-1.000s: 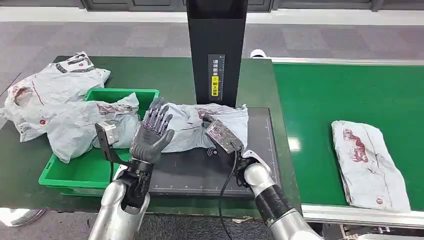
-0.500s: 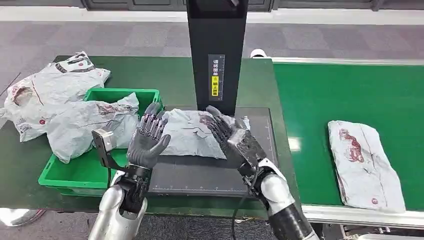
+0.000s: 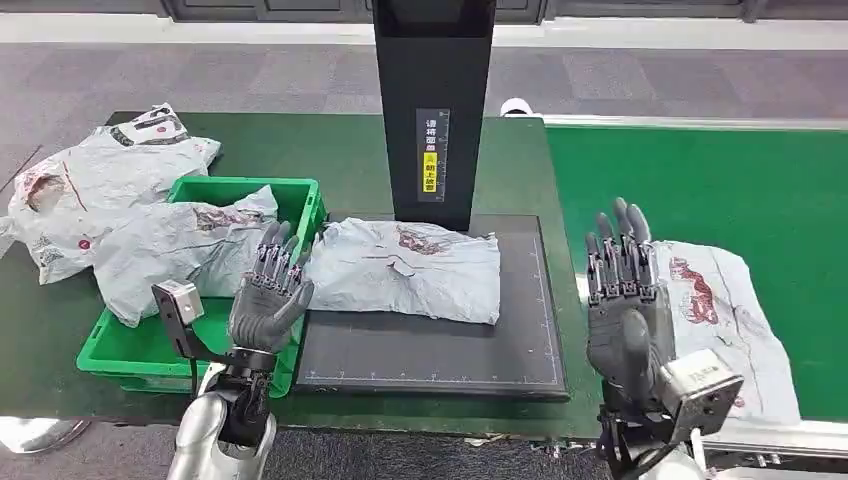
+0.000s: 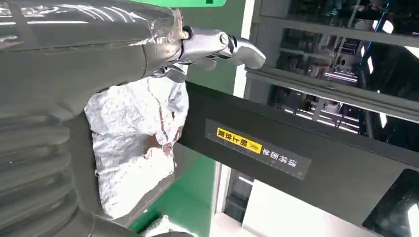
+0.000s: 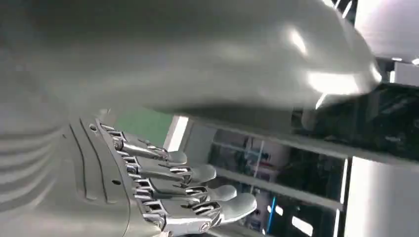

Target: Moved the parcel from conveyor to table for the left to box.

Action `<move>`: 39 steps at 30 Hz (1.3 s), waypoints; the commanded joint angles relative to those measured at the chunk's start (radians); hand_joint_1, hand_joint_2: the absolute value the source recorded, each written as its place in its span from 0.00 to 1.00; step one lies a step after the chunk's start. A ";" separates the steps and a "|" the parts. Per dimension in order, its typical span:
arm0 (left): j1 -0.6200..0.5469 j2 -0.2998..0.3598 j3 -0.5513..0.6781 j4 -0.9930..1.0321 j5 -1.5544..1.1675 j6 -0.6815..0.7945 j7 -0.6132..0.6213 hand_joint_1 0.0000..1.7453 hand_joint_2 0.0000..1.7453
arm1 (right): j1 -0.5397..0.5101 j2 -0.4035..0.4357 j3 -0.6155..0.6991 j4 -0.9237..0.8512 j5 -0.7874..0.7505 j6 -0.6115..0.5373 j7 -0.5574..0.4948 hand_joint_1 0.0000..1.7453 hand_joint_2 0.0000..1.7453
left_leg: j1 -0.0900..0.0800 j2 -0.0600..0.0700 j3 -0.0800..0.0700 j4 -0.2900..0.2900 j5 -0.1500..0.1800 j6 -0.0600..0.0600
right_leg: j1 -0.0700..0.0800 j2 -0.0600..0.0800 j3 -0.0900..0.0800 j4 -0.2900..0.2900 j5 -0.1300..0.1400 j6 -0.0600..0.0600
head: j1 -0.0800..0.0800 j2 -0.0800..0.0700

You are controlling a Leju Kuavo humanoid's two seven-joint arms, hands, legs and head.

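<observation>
Tabletop (image 3: pixel 330 150): parcel (image 3: pixel 405 268) flat on black mat (image 3: pixel 430 345).
Left hand (image 3: pixel 268 298): spread, empty, beside green bin (image 3: pixel 130 350).
Right hand (image 3: pixel 625 300): spread, empty, over conveyor (image 3: pixel 720 180).

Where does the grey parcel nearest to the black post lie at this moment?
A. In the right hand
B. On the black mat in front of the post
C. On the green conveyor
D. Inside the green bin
B: the grey parcel lies flat on the black mat, just before the black post; both hands, left hand and right hand, are off it.
</observation>
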 commanded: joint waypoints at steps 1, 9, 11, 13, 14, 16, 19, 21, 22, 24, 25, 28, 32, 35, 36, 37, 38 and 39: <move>-0.020 0.008 -0.123 0.018 -0.654 0.349 -0.013 0.00 1.00 | 0.126 0.063 -0.129 -0.125 0.034 -0.114 -0.004 0.00 1.00 | 0.000 -0.004 0.002 -0.001 0.000 0.000 | 0.000 -0.004 0.003 -0.001 -0.002 -0.001 | 0.000 0.000; -0.046 -0.004 -0.190 0.041 -0.821 0.414 0.027 0.00 1.00 | 0.104 0.068 -0.130 -0.091 0.028 -0.105 0.012 0.00 1.00 | 0.000 -0.001 0.003 -0.001 0.000 0.000 | 0.000 -0.002 0.004 -0.001 -0.001 0.000 | 0.000 0.000; -0.050 0.006 -0.200 0.041 -0.866 0.428 0.032 0.00 1.00 | 0.104 0.066 -0.129 -0.091 0.029 -0.100 0.014 0.00 1.00 | 0.000 0.001 0.004 -0.002 0.000 0.000 | 0.000 0.001 0.003 -0.001 0.000 -0.001 | 0.000 0.000; -0.103 0.028 -0.311 0.093 -1.226 0.522 0.091 0.00 1.00 | 0.083 0.072 -0.129 -0.063 0.031 -0.064 0.036 0.00 1.00 | 0.000 -0.001 0.004 -0.002 0.000 0.000 | 0.000 -0.001 0.004 -0.002 -0.001 -0.001 | 0.000 0.000; -0.142 0.022 -0.367 0.139 -1.354 0.537 0.131 0.00 1.00 | 0.065 0.071 -0.126 -0.040 0.028 -0.039 0.037 0.00 1.00 | 0.000 -0.002 0.003 -0.001 0.000 0.000 | 0.000 -0.003 0.004 -0.001 -0.001 -0.001 | 0.000 0.000; -0.267 0.016 -0.493 0.308 -1.569 0.531 0.223 0.00 1.00 | 0.011 0.071 -0.119 0.038 0.025 -0.008 0.035 0.00 1.00 | 0.000 -0.004 0.002 -0.001 0.001 0.001 | 0.000 -0.005 0.003 -0.001 0.000 0.000 | 0.000 0.000; -0.416 -0.005 -0.577 0.548 -1.683 0.477 0.268 0.00 1.00 | -0.038 0.059 -0.101 0.114 0.024 0.017 0.029 0.00 1.00 | 0.000 -0.008 0.004 -0.003 0.004 0.002 | 0.000 -0.009 0.007 -0.005 0.001 0.000 | 0.000 0.000; -0.532 -0.022 -0.628 0.742 -1.695 0.439 0.243 0.00 1.00 | -0.068 0.046 -0.088 0.165 0.012 0.043 0.026 0.00 1.00 | 0.000 -0.005 0.005 -0.003 0.004 0.002 | 0.001 -0.006 0.008 -0.005 0.002 0.000 | 0.000 0.000; -0.532 -0.022 -0.628 0.742 -1.695 0.439 0.243 0.00 1.00 | -0.068 0.046 -0.088 0.165 0.012 0.043 0.026 0.00 1.00 | 0.000 -0.005 0.005 -0.003 0.004 0.002 | 0.001 -0.006 0.008 -0.005 0.002 0.000 | 0.000 0.000; -0.532 -0.022 -0.628 0.742 -1.695 0.439 0.243 0.00 1.00 | -0.068 0.046 -0.088 0.165 0.012 0.043 0.026 0.00 1.00 | 0.000 -0.005 0.005 -0.003 0.004 0.002 | 0.001 -0.006 0.008 -0.005 0.002 0.000 | 0.000 0.000; -0.559 -0.028 -0.633 0.794 -1.665 0.432 0.216 0.00 1.00 | -0.075 0.042 -0.084 0.177 0.011 0.046 0.025 0.00 1.00 | -0.001 -0.004 0.004 -0.001 0.002 0.002 | -0.001 -0.005 0.006 -0.002 0.001 0.001 | 0.000 0.000; -0.705 -0.046 -0.641 1.053 -1.514 0.345 0.119 0.00 1.00 | -0.086 0.014 -0.064 0.223 -0.024 0.063 0.015 0.00 1.00 | -0.001 -0.002 0.004 -0.002 0.005 0.003 | 0.000 -0.003 0.006 -0.004 0.005 0.002 | 0.000 0.000; -0.705 -0.044 -0.641 1.056 -1.511 0.348 0.116 0.00 1.00 | -0.088 0.013 -0.064 0.225 -0.025 0.062 0.014 0.00 1.00 | -0.001 0.002 0.004 -0.001 0.004 0.002 | -0.001 0.002 0.004 -0.001 0.005 0.002 | 0.000 0.000; -0.704 -0.047 -0.643 1.057 -1.511 0.349 0.116 0.00 1.00 | -0.088 0.013 -0.063 0.223 -0.025 0.062 0.014 0.00 1.00 | -0.001 0.001 0.005 -0.002 0.004 0.002 | 0.000 0.001 0.005 -0.003 0.005 0.001 | 0.000 0.000; -0.704 -0.047 -0.643 1.057 -1.511 0.349 0.116 0.00 1.00 | -0.088 0.013 -0.063 0.223 -0.025 0.062 0.014 0.00 1.00 | -0.001 0.001 0.003 0.000 0.004 0.002 | -0.001 0.002 0.004 -0.001 0.004 0.002 | 0.000 0.000; -0.704 -0.047 -0.643 1.057 -1.511 0.349 0.116 0.00 1.00 | -0.088 0.013 -0.063 0.223 -0.025 0.062 0.014 0.00 1.00 | 0.000 0.001 0.004 -0.001 0.004 0.002 | 0.000 0.002 0.005 -0.003 0.005 0.001 | 0.000 0.000; -0.704 -0.047 -0.643 1.057 -1.511 0.349 0.116 0.00 1.00 | -0.088 0.013 -0.063 0.223 -0.025 0.062 0.014 0.00 1.00 | -0.001 0.002 0.003 -0.001 0.004 0.002 | -0.001 0.003 0.004 -0.001 0.005 0.002 | 0.000 0.000; -0.704 -0.047 -0.643 1.057 -1.511 0.349 0.116 0.00 1.00 | -0.088 0.013 -0.063 0.223 -0.025 0.062 0.014 0.00 1.00 | -0.001 0.001 0.002 0.000 0.004 0.002 | -0.001 0.002 0.003 -0.001 0.004 0.002 | 0.000 0.000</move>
